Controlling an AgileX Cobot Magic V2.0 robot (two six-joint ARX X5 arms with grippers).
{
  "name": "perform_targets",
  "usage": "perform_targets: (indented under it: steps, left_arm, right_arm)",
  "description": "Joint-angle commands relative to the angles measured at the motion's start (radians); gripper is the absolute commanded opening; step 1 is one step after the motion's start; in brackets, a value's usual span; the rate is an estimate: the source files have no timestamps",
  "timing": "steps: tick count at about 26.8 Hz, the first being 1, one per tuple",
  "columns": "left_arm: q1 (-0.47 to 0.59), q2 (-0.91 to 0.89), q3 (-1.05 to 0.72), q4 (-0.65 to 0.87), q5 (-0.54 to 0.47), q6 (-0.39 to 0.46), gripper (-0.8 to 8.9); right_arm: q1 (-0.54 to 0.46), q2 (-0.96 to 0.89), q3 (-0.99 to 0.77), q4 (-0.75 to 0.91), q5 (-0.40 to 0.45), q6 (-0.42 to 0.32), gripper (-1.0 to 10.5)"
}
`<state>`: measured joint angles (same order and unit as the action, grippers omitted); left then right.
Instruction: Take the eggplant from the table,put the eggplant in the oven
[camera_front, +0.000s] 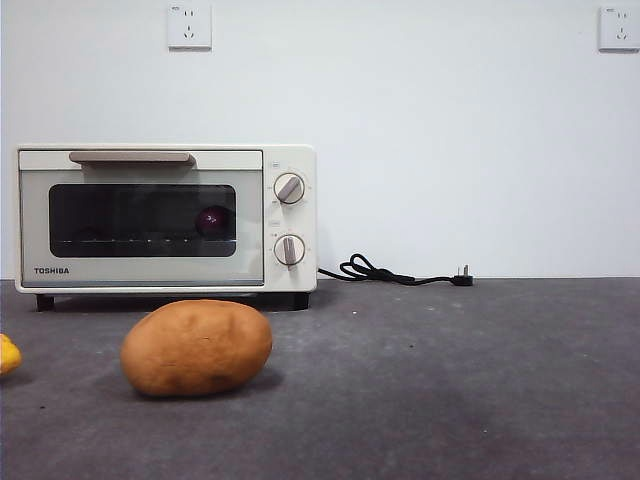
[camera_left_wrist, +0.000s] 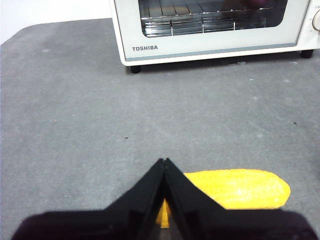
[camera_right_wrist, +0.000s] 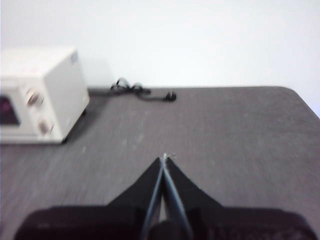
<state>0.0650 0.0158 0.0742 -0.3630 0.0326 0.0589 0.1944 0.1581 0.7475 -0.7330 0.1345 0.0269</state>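
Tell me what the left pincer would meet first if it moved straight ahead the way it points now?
Probably the oven. The left pincer, shut and empty, aims over bare table at the closed glass door. The yellow corn cob lies beside it, off that line. Depth is uncertain.

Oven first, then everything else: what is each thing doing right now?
oven: door shut.
eggplant: inside the oven, behind the glass.
potato: lying on the table, untouched.
power cord: unplugged, lying on the table.
left gripper: fingers shut, empty.
right gripper: fingers shut, empty.
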Motion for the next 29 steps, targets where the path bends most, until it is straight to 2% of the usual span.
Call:
perform_targets:
  steps: [1, 5, 9, 20, 25, 29]
  left_arm:
    - [0.003, 0.0, -0.009, 0.011, 0.0, -0.007, -0.04]
    - [0.003, 0.0, -0.009, 0.011, 0.0, -0.007, -0.04]
    - [0.003, 0.0, -0.009, 0.011, 0.0, -0.007, -0.04]
    - [0.003, 0.0, -0.009, 0.01, 0.0, -0.007, -0.04]
    - [0.003, 0.0, -0.009, 0.01, 0.0, -0.007, -0.04]
    - [0.003, 0.0, -0.009, 0.01, 0.0, -0.007, -0.04]
  right_arm:
    - [-0.043, -0.05, -0.181, 0.239, -0.003, 0.077, 0.0]
    - [-0.103, -0.108, -0.372, 0.447, -0.015, 0.141, 0.0]
    - [-0.119, -0.15, -0.515, 0.549, -0.011, 0.148, 0.0]
    - [-0.124, -0.15, -0.727, 0.615, -0.021, 0.145, 0.0]
    - [-0.124, -0.15, -0.734, 0.559, -0.055, 0.055, 0.0]
    - [-0.124, -0.15, -0.734, 0.548, -0.126, -0.07, 0.0]
